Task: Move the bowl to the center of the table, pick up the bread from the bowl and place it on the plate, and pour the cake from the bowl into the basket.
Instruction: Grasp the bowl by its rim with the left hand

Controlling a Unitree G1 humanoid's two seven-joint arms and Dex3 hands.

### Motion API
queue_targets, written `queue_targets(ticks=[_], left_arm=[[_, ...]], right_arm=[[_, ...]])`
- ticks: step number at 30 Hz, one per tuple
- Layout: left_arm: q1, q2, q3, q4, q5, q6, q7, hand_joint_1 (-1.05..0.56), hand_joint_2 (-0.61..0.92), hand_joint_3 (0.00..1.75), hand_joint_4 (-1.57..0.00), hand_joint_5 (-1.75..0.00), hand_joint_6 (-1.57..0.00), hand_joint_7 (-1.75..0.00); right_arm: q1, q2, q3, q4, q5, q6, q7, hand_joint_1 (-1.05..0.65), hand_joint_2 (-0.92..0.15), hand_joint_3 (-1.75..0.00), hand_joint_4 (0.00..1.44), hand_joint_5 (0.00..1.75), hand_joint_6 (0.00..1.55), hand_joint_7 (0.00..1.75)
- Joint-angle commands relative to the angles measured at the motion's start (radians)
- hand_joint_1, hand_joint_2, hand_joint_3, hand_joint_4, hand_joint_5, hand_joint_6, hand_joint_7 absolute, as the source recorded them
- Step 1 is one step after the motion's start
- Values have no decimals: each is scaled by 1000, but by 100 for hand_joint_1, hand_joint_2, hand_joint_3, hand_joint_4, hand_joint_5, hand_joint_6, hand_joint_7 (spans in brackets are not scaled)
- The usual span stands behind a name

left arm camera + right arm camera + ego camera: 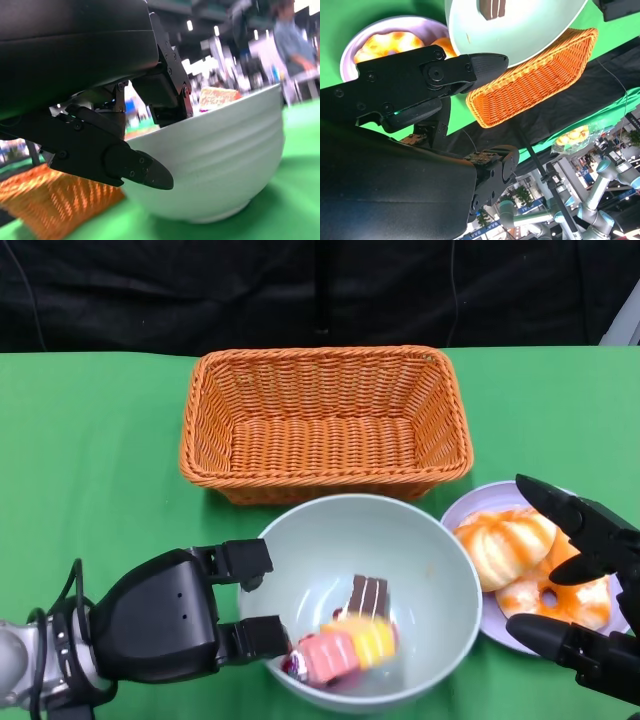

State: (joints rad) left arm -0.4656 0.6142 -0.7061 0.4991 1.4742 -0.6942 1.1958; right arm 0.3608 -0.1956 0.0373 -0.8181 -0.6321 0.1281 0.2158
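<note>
On the green tabletop [90, 440], the basket [325, 425] is set just beyond the bowl [440, 590]. The left robot hand is closing on the bowl's rim; cake [345, 640] lies inside. The right robot hand [585, 585] is spread, released, over bread [505, 540] on the plate [470, 505]. No writing is legible.

Orange basket [325, 420], pale green bowl [440, 570], lilac plate [470, 508]
</note>
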Motion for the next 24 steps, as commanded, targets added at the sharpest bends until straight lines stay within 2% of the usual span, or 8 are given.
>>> queue_targets(ticks=[1,7,13,17,18,20,24], left_arm=[[-12,12,-9,11,-12,66,51,-27,89,1,-91,-174,-83,-133],[-15,21,-24,2,-35,111,7,-24,84,0,-94,-175,-86,-135],[-33,42,-56,-1,-44,82,-3,-33,80,1,-93,-175,-100,-108],[-30,62,-60,-34,-71,38,-21,-33,84,2,-92,-175,-93,-122],[-27,68,-58,-44,-79,27,-27,-31,86,2,-92,-175,-88,-138],[-14,88,-45,-79,-122,-10,-65,-28,88,2,-93,-175,-82,-155],[24,145,-7,-174,-199,-65,-159,-27,90,3,-94,-175,-78,-165]], right_arm=[[12,0,-6,-13,18,-4,-1,-51,-92,-21,48,96,28,14],[11,0,-1,-15,10,2,2,-51,-92,-21,48,96,27,15],[10,-1,-2,-15,15,6,7,-50,-92,-20,47,96,27,16],[15,1,-3,-19,15,2,4,-50,-92,-19,48,96,27,17],[18,2,-2,-22,15,1,3,-50,-92,-20,48,97,27,17],[20,4,-4,-32,16,5,5,-51,-92,-21,47,97,26,17],[22,7,-9,-36,34,-4,-1,-50,-92,-21,47,97,27,18]])
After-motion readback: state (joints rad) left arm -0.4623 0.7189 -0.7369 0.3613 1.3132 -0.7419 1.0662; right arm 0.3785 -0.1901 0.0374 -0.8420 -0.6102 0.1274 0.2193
